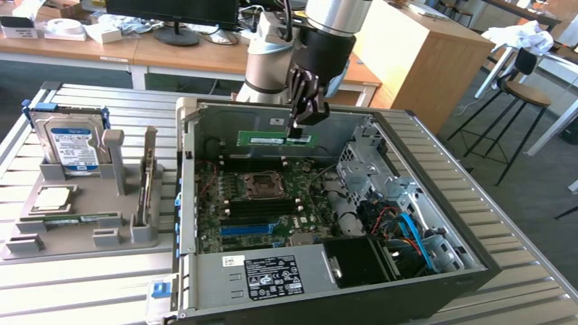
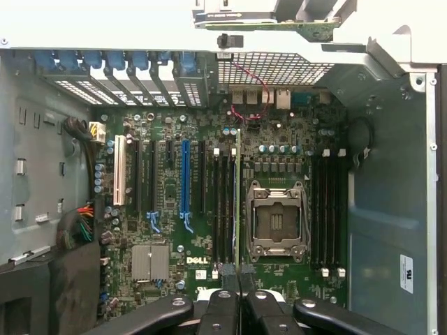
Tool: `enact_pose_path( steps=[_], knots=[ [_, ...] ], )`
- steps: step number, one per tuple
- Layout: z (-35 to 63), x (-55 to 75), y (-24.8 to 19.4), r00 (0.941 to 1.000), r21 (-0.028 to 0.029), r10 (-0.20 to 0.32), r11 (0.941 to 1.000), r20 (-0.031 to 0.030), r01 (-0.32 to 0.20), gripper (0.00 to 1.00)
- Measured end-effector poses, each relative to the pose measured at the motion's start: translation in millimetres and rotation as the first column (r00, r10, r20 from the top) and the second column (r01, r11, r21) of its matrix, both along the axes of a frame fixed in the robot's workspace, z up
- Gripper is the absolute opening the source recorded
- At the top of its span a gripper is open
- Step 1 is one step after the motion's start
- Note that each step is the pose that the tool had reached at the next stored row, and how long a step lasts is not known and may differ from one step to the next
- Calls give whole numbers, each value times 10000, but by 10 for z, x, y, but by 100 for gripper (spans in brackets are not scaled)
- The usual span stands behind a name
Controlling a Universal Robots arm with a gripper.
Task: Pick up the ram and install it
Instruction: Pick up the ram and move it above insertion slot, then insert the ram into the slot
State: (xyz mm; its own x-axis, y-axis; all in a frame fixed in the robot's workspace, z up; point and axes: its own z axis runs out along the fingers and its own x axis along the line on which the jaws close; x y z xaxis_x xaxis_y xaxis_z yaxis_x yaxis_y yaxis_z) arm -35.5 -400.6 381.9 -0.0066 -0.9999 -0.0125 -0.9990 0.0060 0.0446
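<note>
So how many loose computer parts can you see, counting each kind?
ram: 2, that one held in the gripper, another lying on the grey stand
hard drive: 1
processor chip: 1
expansion card: 1
Total: 5

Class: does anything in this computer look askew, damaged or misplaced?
Nothing damaged or spilled. The ram, held in the gripper, runs parallel to the memory slots. Only oddity: the processor socket sits empty.
</note>
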Motion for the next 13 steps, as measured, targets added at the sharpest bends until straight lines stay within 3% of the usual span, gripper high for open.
enact_pose_path(
  steps=[13],
  knots=[
    [-10, 0, 0, 10000, 1, 0, 10000, 0, 0, 11]
  ],
)
